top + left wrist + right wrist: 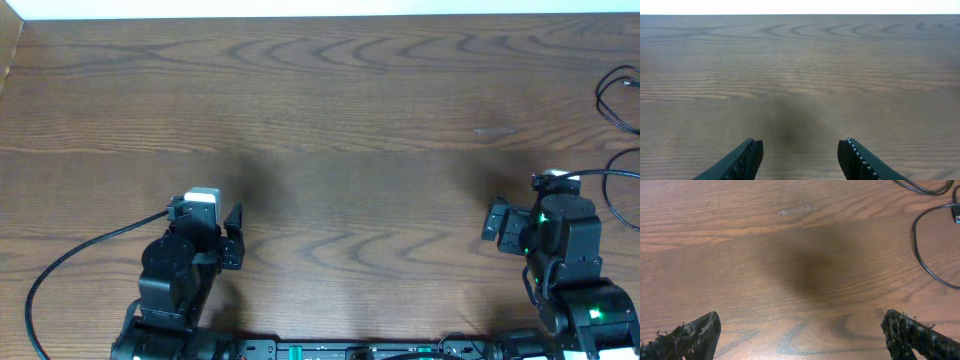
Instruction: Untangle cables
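Wooden table (330, 90), one black cable (915, 240)

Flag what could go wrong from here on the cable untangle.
1. The black cable loops at the far right of the table and runs out of frame; the open right gripper could pull it while unseen parts snag.
2. No white cable shows in any view, so the tangle itself can't be located.
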`<action>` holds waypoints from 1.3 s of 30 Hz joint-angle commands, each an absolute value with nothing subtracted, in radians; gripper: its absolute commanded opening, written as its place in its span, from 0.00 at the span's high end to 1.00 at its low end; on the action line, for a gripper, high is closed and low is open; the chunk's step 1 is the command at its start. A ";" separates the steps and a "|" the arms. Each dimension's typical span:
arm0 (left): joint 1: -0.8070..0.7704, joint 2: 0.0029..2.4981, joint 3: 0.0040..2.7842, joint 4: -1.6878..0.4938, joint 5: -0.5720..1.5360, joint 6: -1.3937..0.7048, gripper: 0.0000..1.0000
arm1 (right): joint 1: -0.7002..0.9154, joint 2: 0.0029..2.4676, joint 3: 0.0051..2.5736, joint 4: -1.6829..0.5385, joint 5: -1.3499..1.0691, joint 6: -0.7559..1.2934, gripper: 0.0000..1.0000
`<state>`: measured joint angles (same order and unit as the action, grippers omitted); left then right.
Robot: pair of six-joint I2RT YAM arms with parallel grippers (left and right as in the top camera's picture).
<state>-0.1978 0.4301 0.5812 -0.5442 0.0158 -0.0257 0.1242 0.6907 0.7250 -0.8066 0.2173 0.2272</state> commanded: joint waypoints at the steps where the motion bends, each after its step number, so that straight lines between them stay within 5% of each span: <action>1: -0.193 0.429 0.578 -0.546 -0.001 -0.028 0.46 | 0.133 0.686 0.719 -0.809 0.226 0.238 0.01; 27: -0.028 0.001 0.567 -0.782 -0.039 -0.023 0.46 | 0.133 0.686 0.719 -0.809 0.226 0.238 0.01; 39: -0.022 0.001 0.477 -0.752 -0.039 -0.023 0.46 | 0.133 0.686 0.719 -0.809 0.226 0.238 0.01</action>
